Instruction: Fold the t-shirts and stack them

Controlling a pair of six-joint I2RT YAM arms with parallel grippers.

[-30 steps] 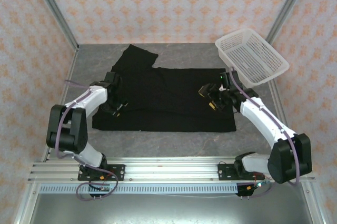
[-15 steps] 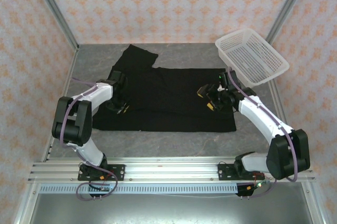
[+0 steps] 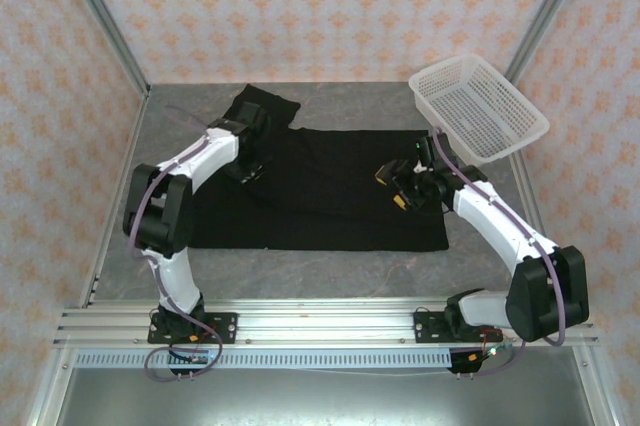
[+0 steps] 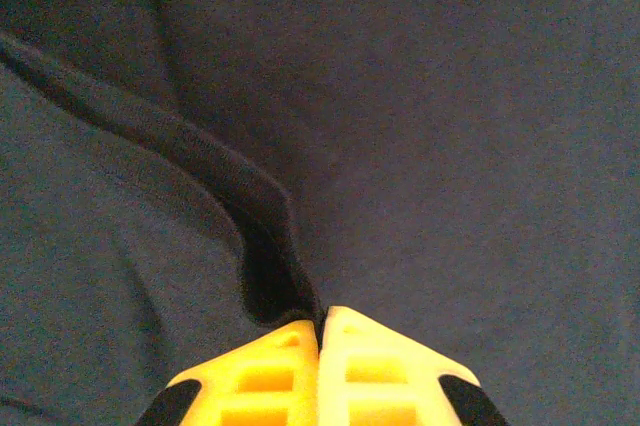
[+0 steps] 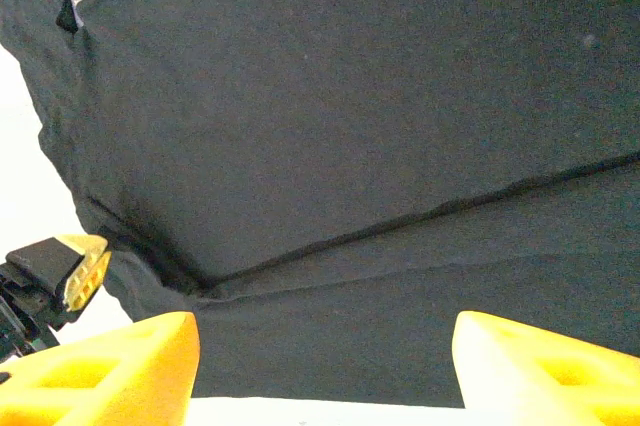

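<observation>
The black t-shirt [image 3: 320,196] lies spread on the grey table [image 3: 320,271], plain side up, one sleeve pointing to the far left. My left gripper [image 3: 250,170] is moving above its far left part by that sleeve. In the left wrist view the yellow fingertips [image 4: 322,321] are pressed together with a raised fold of black cloth [image 4: 230,186] running into them. My right gripper [image 3: 393,189] hovers over the shirt's right part. Its fingers [image 5: 322,331] stand wide apart above flat cloth [image 5: 330,116], nothing between them.
A white mesh basket [image 3: 478,108] stands at the far right corner, close behind the right arm. Patterned walls and metal posts close in the table on three sides. Bare grey table runs in front of the shirt's near hem.
My left gripper has travelled from the shirt's near left part up and to the right toward the sleeve, drawing the left edge inward. The right gripper has hardly moved.
</observation>
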